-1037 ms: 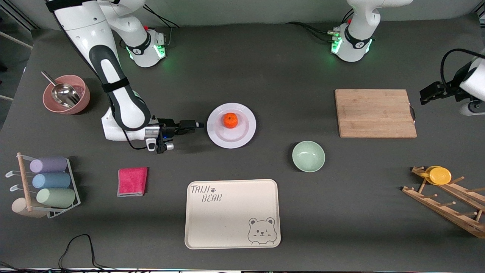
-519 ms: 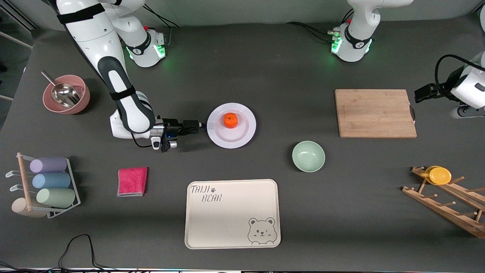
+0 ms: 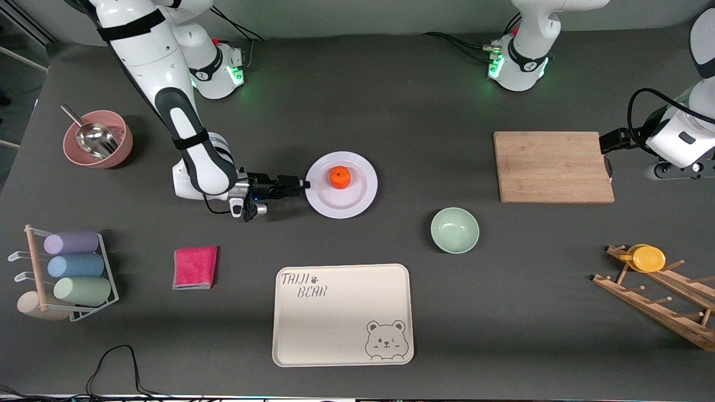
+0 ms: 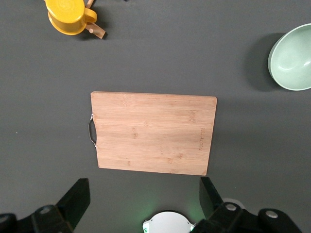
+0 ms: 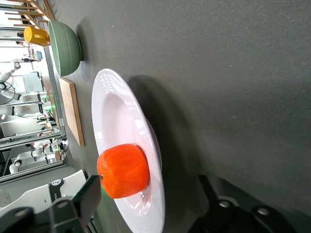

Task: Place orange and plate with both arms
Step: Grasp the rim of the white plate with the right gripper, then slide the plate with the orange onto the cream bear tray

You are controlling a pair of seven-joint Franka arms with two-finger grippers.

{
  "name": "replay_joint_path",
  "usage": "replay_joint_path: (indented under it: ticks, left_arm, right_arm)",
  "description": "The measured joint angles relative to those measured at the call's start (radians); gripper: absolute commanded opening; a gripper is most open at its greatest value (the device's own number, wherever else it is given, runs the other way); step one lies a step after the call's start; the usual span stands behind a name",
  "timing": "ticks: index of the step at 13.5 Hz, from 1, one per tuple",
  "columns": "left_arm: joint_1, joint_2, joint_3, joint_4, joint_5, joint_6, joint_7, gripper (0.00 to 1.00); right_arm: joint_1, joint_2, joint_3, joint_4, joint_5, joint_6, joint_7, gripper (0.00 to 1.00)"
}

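Orange [image 3: 339, 177] sits on plate [image 3: 341, 185]; right pincer [image 3: 301, 185], spread, meets its rim; left pincer [image 4: 141, 201] spread.

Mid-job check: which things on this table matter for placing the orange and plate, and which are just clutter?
Part of the job:
- orange, sitting on the plate
- plate
- right gripper, jaws open at the plate's rim
- left gripper, jaws open above the cutting board's edge

Just lying about:
- cutting board
- green bowl
- bear tray
- pink cloth
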Motion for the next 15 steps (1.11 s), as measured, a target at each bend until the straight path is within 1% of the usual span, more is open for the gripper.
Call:
replay_joint_path:
  ticks: [2, 3, 5, 6, 7, 8, 15]
  left_arm:
    - [0.001, 0.002, 0.002, 0.0, 0.0, 0.0, 0.0, 1.0]
    - [0.001, 0.003, 0.002, 0.0, 0.0, 0.0, 0.0, 1.0]
    - [0.001, 0.006, 0.003, 0.0, 0.0, 0.0, 0.0, 1.0]
    - [0.001, 0.008, 0.003, 0.0, 0.0, 0.0, 0.0, 1.0]
    - [0.002, 0.009, 0.003, 0.0, 0.0, 0.0, 0.0, 1.0]
    - [0.002, 0.01, 0.003, 0.0, 0.0, 0.0, 0.0, 1.0]
    - [0.003, 0.01, 0.003, 0.0, 0.0, 0.0, 0.0, 1.0]
  right_arm:
    - [0.014, 0.012, 0.0, 0.0, 0.034, 0.002, -0.02, 0.79]
    - [0.027, 0.017, 0.001, 0.0, 0.062, 0.014, -0.033, 0.7]
    - [0.071, 0.024, 0.002, 0.0, 0.111, 0.046, -0.049, 0.34]
    - [0.09, 0.024, 0.002, 0.0, 0.123, 0.057, -0.05, 0.19]
    - [0.1, 0.024, 0.002, 0.0, 0.129, 0.065, -0.05, 0.06]
    - [0.103, 0.024, 0.001, 0.0, 0.13, 0.068, -0.051, 0.0]
    - [0.101, 0.015, -0.012, 0.005, 0.132, 0.069, -0.054, 0.0]
